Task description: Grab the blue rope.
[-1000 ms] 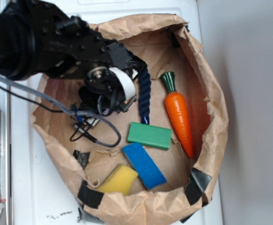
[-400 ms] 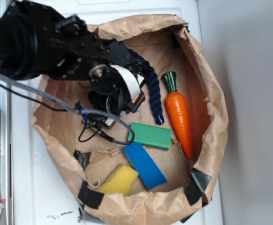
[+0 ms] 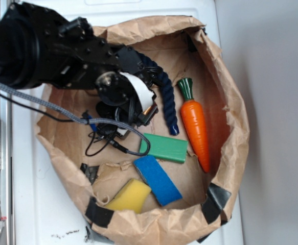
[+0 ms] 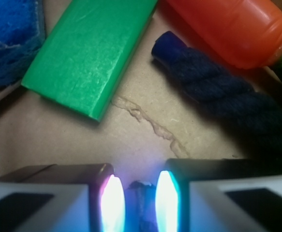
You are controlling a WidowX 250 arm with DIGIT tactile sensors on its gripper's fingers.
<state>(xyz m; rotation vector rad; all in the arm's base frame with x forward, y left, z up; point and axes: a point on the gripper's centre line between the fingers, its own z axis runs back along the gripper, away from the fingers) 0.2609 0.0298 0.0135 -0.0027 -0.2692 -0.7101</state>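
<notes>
Crumpled brown paper bag (image 3: 230, 109) forms a nest on a white tabletop (image 3: 46, 209). Blue rope (image 3: 165, 99) is thick, dark navy and twisted, lying beside the carrot (image 3: 196, 125). Gripper (image 4: 140, 203) is nearly closed, clear of the rope.

navy twisted rope (image 3: 166, 99) (brighter blue tip), orange carrot (image 3: 196, 127), green block (image 3: 163, 148)
</notes>
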